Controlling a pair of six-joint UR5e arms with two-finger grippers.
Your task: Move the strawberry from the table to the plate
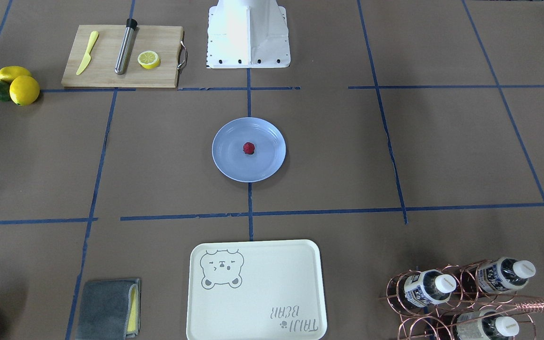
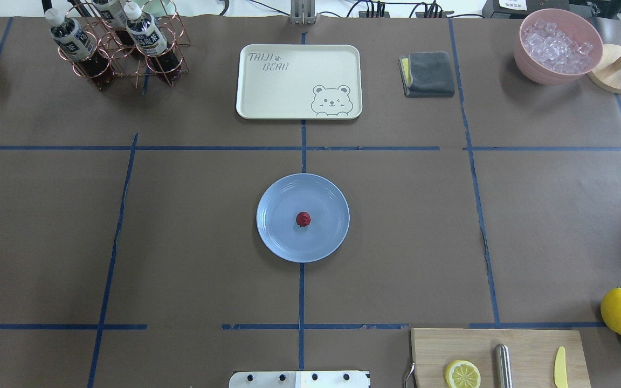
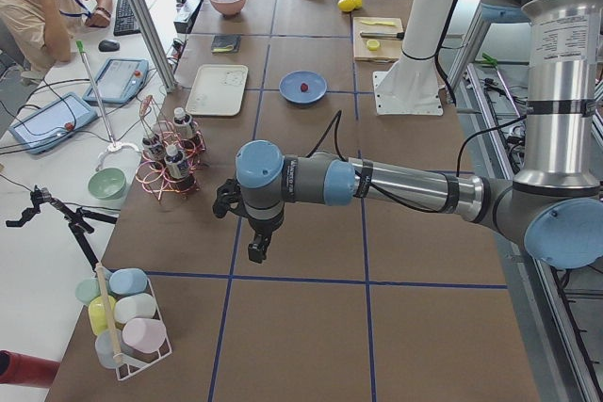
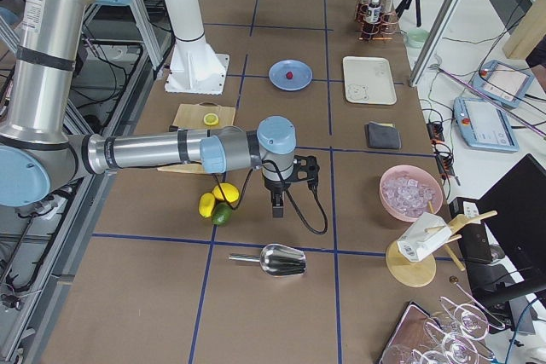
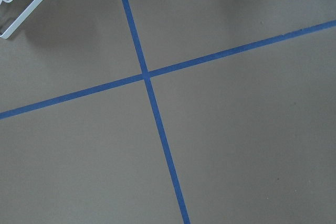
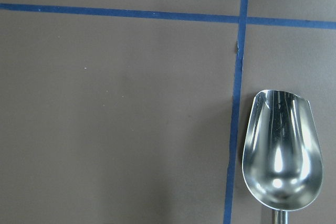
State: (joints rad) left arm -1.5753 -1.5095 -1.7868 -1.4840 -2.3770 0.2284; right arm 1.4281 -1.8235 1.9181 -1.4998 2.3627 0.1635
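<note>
My left pincer hangs pointing down over the bare brown surface, well apart from the plate toward my left end. Only the side camera catches it, so I cannot tell whether it is open or closed. The wrist camera there sees a crossing of blue tape lines and part of a white rack. My right pincer also points down, well apart from the plate toward my right end, and again I cannot tell its state. Its wrist camera looks on a metal scoop lying on the paper beside a tape line. Neither pincer is near the strawberry, which lies at the middle of the light blue plate, touching its floor. Beyond the plate from my base lies the cream bear-print tray. Nearer my base than the plate, and to its right, lies a wooden cutting board.
</note>
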